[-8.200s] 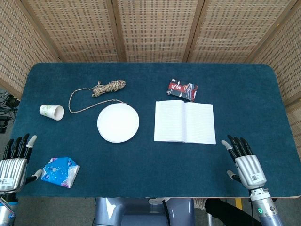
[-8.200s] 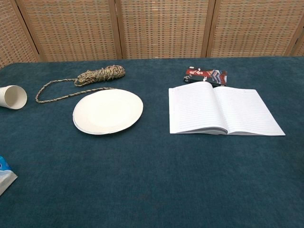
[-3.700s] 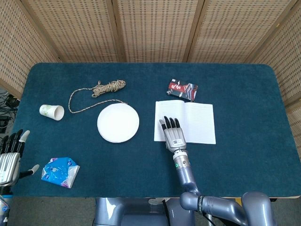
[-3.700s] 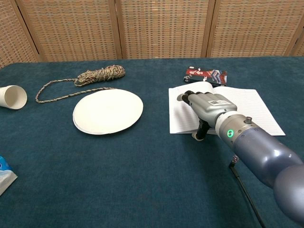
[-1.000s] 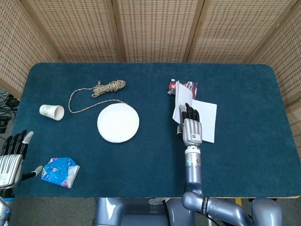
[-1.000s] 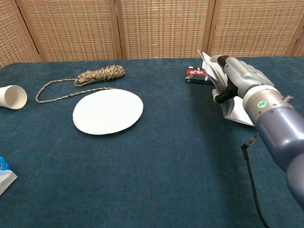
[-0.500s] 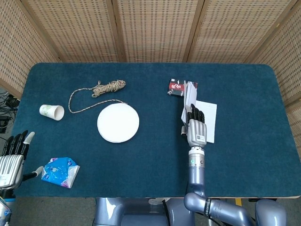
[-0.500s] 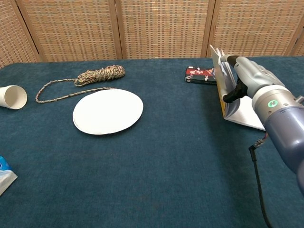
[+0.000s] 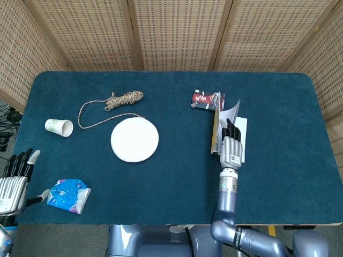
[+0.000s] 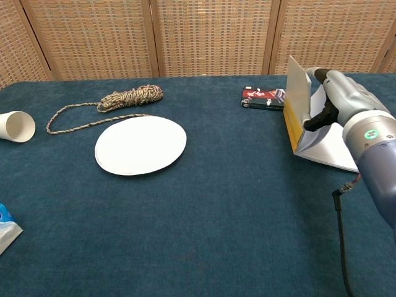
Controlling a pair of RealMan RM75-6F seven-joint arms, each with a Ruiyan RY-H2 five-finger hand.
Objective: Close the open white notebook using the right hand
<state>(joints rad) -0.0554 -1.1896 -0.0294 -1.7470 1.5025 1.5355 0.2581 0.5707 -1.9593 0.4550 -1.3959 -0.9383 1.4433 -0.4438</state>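
Note:
The white notebook (image 9: 216,128) lies right of the table's middle. Its left half (image 10: 298,93) is raised almost upright, yellow along its lower edge, and the right page (image 10: 334,151) lies flat. My right hand (image 9: 231,147) (image 10: 346,99) is over the right page. It holds the raised half, fingers stretched up along its inner side and the thumb at its near edge. My left hand (image 9: 15,179) hovers off the table's near left corner with fingers apart and nothing in it.
A red snack packet (image 9: 203,99) lies just behind the notebook. A white paper plate (image 9: 134,140) is at centre left, a coiled rope (image 9: 124,99) behind it, a tipped paper cup (image 9: 59,127) at far left and a blue packet (image 9: 68,194) near the front left.
My right hand has moved further right with the notebook's left half, which now stands nearly upright, past its earlier leftward tilt. The left hand has stayed still.

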